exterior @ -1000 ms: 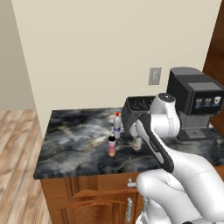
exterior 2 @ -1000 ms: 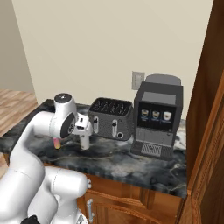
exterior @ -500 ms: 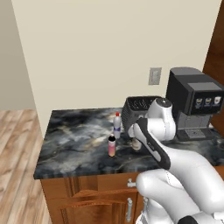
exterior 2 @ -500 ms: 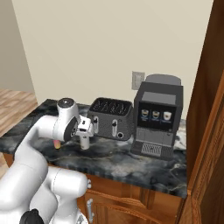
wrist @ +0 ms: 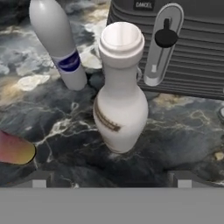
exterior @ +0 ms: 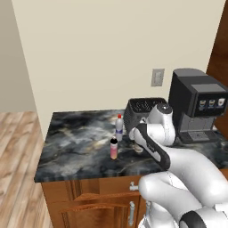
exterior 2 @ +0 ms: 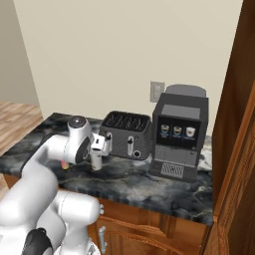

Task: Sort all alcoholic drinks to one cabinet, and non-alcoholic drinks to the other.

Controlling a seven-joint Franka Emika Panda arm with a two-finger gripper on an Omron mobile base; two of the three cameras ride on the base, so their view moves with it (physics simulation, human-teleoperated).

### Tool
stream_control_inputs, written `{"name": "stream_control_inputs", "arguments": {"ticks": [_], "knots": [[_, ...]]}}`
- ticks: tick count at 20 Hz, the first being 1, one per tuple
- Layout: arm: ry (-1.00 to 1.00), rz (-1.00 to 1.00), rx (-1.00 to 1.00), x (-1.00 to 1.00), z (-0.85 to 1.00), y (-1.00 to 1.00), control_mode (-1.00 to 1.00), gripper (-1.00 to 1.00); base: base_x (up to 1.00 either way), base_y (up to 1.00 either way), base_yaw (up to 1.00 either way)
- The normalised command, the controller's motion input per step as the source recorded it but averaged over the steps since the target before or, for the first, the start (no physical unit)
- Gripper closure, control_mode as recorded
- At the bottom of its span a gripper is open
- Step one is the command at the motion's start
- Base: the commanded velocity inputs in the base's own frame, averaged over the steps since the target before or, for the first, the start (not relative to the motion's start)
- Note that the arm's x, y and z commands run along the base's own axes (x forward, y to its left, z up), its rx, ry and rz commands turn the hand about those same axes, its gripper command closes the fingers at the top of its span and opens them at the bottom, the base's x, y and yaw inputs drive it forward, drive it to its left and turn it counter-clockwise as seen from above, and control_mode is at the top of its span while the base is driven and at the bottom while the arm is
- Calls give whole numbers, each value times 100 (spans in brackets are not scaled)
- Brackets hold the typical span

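Cream bottle (wrist: pixel 120 92) (upright) ahead of spread fingers (wrist: pixel 38 180)

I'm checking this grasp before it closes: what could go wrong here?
The jaws are open above the cream bottle, which stands close to the toaster; a finger may catch the toaster's lever. The white bottle with the blue label and the pink bottle stand nearby and could be knocked over.

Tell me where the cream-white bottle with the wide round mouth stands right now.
In the hand view the cream-white bottle stands upright on the dark marble counter, just before the toaster, with the blue-banded white bottle to its left.
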Motion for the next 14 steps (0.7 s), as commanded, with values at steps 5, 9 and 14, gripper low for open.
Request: {"name": "stream_control_inputs", "arguments": {"ticks": [5, 9, 14], "knots": [[-2, 0, 0, 27, -4, 0, -100, -100, 0, 0, 0], [-2, 0, 0, 29, -3, 0, -100, -100, 0, 0, 0], [-3, 0, 0, 28, -7, 0, -100, -100, 0, 0, 0]]}}
